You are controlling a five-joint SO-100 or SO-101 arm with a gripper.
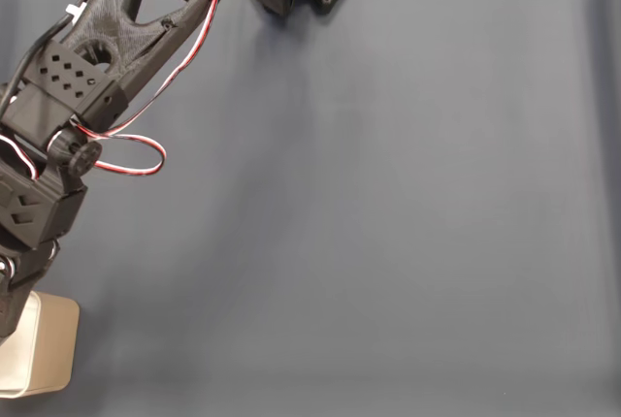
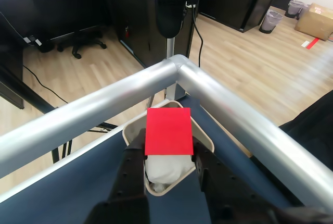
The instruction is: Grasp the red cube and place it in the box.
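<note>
Showing the carry step nearly done, the black jaws (image 2: 169, 156) grip the small matte red cube (image 2: 168, 131) at frame centre of the wrist view, directly above the beige round-cornered box (image 2: 204, 135) on the dark blue table (image 1: 388, 223); release comes next; no writing legible.

We note a matt red cube (image 2: 168, 131), a smooth cream plastic box (image 2: 204, 134) and a matt black plastic gripper (image 2: 169, 157). The tabletop (image 1: 388, 223) is matt dark cloth; the rail (image 2: 234, 114) is brushed metal.
</note>
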